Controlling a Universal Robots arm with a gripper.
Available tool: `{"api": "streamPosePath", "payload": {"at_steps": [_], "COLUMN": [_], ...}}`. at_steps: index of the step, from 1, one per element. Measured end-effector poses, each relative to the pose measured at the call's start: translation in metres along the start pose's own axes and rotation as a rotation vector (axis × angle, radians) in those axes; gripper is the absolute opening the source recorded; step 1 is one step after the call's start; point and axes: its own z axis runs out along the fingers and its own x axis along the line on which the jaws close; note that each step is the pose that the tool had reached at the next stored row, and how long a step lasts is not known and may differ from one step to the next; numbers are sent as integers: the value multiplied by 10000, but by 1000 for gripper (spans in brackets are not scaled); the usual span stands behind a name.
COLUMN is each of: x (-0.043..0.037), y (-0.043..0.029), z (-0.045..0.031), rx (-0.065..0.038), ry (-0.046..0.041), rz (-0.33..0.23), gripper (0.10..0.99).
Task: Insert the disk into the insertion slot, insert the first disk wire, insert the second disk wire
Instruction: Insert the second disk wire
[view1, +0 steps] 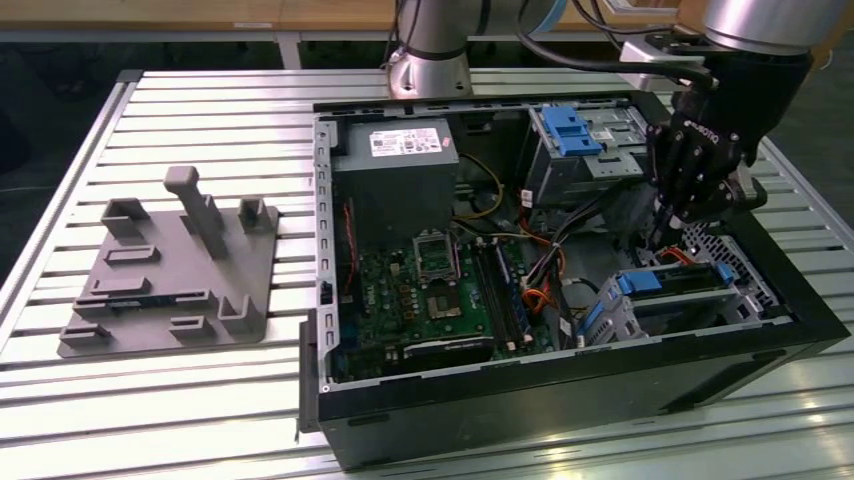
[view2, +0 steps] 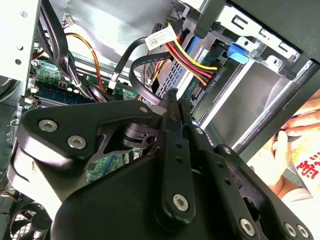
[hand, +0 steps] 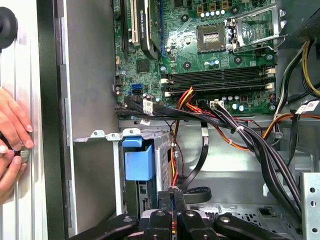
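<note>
Disk (view1: 667, 283) sits in the insertion slot (view1: 687, 318), blue carrier showing, at the corner of the computer case (view1: 534, 410) on the exterior view's right. Its long axis runs along the bay, roughly that view's left to right. A red-yellow-black wire bundle (view2: 192, 57) reaches its connector end; whether it is seated, cannot tell. Gripper (view1: 665, 238) points down directly over that end; contact unclear. Fingers pressed together in both wrist views; anything thin pinched there is hidden.
</note>
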Motion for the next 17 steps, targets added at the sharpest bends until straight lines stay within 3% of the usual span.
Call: {"api": "streamPosePath", "payload": {"at_steps": [11,17], "x": [7,29], "y": [-3,-67], "z": [2,6], "rx": [-4,-7], "ry": [0,1], "rz": [17,16], "gripper": [141,141]}}
